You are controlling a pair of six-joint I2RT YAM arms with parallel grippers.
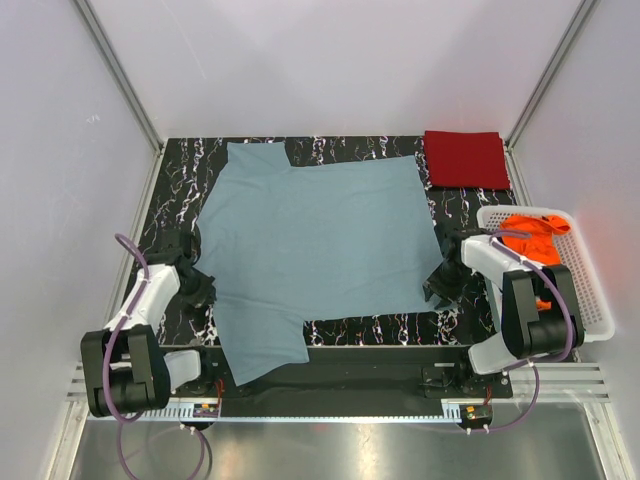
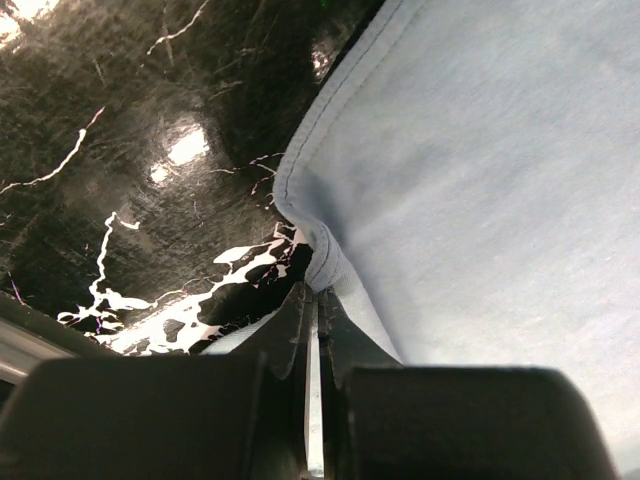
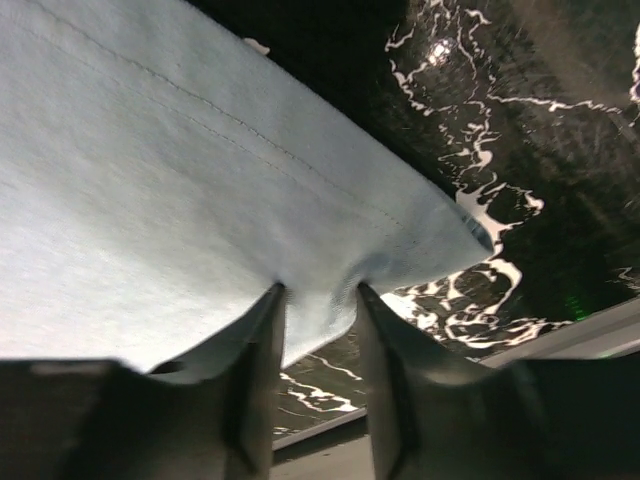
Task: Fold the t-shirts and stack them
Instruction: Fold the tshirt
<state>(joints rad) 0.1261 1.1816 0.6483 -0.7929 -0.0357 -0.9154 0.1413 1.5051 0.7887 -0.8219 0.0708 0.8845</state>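
Note left gripper (image 1: pixel 203 290) at left edge of grey-blue t-shirt (image 1: pixel 310 250), jaws almost closed, pinching a small fold of that edge. See shirt spread flat over middle of black marbled table (image 1: pixel 175 190), one sleeve reaching the near edge. Find right gripper (image 1: pixel 440 287) at shirt's near right corner, jaws partly open, hem puckered between fingertips (image 3: pixel 262 335). Log dark red t-shirt (image 1: pixel 465 158) folded at far right corner; orange t-shirt (image 1: pixel 530 235) crumpled in white basket (image 1: pixel 590 300) beside table's right side.

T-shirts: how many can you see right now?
3: the grey-blue t-shirt spread mid-table, the dark red t-shirt folded at the far right corner, the orange t-shirt in the white basket. More may hide beneath it.
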